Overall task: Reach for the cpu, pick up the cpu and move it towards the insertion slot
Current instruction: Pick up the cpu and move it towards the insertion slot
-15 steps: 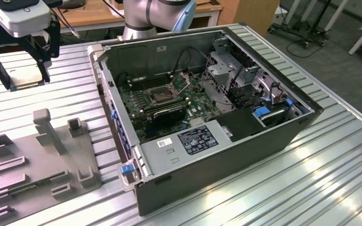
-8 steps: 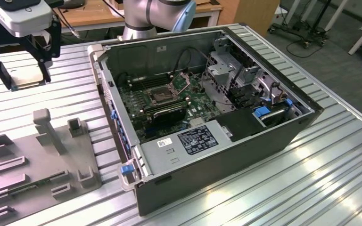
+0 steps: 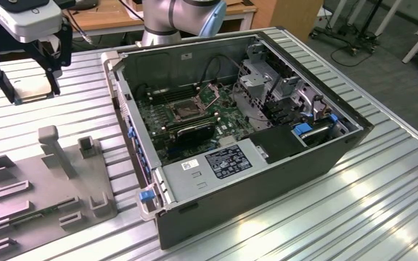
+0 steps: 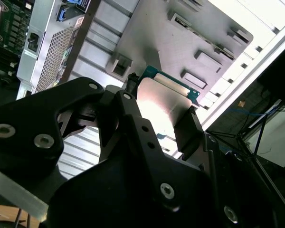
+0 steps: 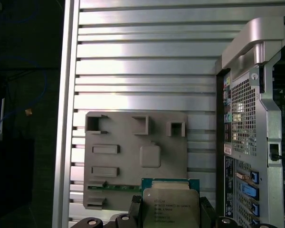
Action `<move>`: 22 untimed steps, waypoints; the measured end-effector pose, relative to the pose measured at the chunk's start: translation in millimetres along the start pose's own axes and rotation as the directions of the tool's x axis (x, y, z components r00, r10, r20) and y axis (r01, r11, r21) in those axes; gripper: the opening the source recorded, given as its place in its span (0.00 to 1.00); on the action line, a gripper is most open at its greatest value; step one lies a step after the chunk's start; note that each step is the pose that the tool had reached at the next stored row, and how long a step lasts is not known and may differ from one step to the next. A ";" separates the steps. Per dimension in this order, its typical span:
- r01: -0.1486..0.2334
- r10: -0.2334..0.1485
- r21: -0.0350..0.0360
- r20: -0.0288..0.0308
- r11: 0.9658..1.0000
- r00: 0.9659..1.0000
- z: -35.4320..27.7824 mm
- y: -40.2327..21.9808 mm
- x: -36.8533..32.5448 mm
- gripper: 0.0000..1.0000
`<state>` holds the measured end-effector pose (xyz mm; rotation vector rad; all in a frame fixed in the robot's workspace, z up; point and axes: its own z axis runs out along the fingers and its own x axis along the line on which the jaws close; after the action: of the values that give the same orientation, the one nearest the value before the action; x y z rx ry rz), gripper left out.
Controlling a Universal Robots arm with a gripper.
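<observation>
Gripper point(image 3: 30, 90) at the exterior view's left: matte black fingers point(image 3: 4, 84) below a white housing, jaws clamped on opposite edges of the cpu point(image 3: 33, 88). The cpu is a flat square chip, and both wrist views show its pale, reflective metal face and thin green rim. It hangs in the air above the table, well apart from the insertion slot point(image 3: 182, 110). Below it lies the fixture plate point(image 3: 45, 215), matte grey plastic with upright posts and shallow rectangular pockets. At centre is the computer case point(image 3: 267, 190), a dark sheet-metal box lying open, with blue plastic clips along its edge. Inside is a green circuit board; the insertion slot on it is a dark square framed by a silvery bracket. The table point(image 3: 369, 217) is ribbed aluminium, its long parallel slats glossy with reflected light. At the exterior view's right, beyond the table edge, are a grey floor point(image 3: 383, 70) and wheeled stands point(image 3: 354, 32); a wooden desk point(image 3: 115, 19) stands behind.
</observation>
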<state>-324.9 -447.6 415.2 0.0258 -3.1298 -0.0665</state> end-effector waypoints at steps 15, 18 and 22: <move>0.000 0.000 0.000 0.000 1.000 1.000 0.0 0.0 -3.2 0.55; 0.000 0.000 0.000 0.000 1.000 1.000 0.0 -0.1 -3.7 0.55; 0.000 0.000 0.000 0.000 1.000 1.000 -0.1 -0.1 -4.4 0.55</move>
<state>-320.5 -447.6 415.2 0.0258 -3.1298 -0.0665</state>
